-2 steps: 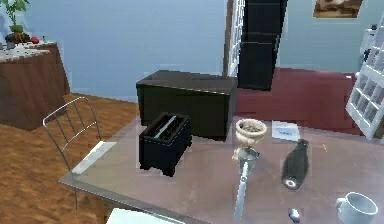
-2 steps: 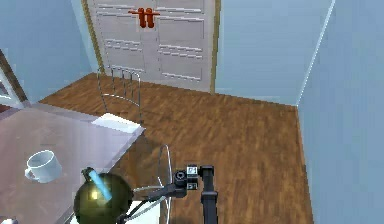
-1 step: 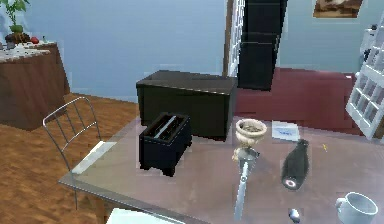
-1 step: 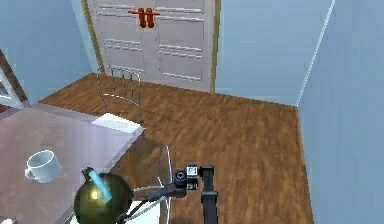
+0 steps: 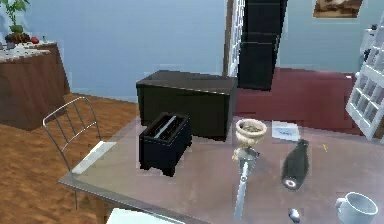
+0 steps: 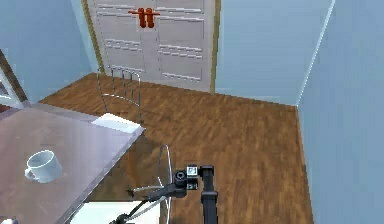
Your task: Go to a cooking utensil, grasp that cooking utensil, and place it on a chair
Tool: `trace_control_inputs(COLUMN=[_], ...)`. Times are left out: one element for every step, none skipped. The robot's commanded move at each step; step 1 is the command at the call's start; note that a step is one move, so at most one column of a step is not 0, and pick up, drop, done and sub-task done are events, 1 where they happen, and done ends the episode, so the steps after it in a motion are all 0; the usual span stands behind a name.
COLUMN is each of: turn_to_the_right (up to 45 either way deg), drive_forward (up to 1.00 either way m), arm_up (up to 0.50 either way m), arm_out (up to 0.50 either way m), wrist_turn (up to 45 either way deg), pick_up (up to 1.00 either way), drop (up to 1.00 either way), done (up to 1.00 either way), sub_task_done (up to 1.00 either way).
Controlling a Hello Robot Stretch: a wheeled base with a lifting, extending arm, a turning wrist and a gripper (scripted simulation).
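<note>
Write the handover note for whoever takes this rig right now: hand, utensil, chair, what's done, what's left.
Hand: low in the arm side view, by the table's near corner; cannot tell whether it holds anything.
Long-handled utensil: on the table, between the black toaster and a dark bottle-shaped thing.
Wire-backed chair: at the table's left end in the forward view.
Done: the robot is at the table.
Left: grasp the utensil, which looks ungrasped, then set it on the chair.

Forward view looks down over the near table (image 5: pixel 205 185); arm side view shares its mug (image 6: pixel 40 165).
</note>
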Motion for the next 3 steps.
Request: trace_control_inputs(turn_to_the_right=[0.0, 0.0, 0.0], drive_forward=[0.00, 0.00, 0.00], arm_up=[0.10, 0.00, 0.00], arm_out=[0.00, -0.08, 0.00], wrist_turn=[0.0, 0.0, 0.0], pick_up=[0.00, 0.00, 0.00], drop=[0.00, 0.00, 0.00], done=[0.00, 0.00, 1.00], sub_task_done=[0.00, 0.00, 0.00])
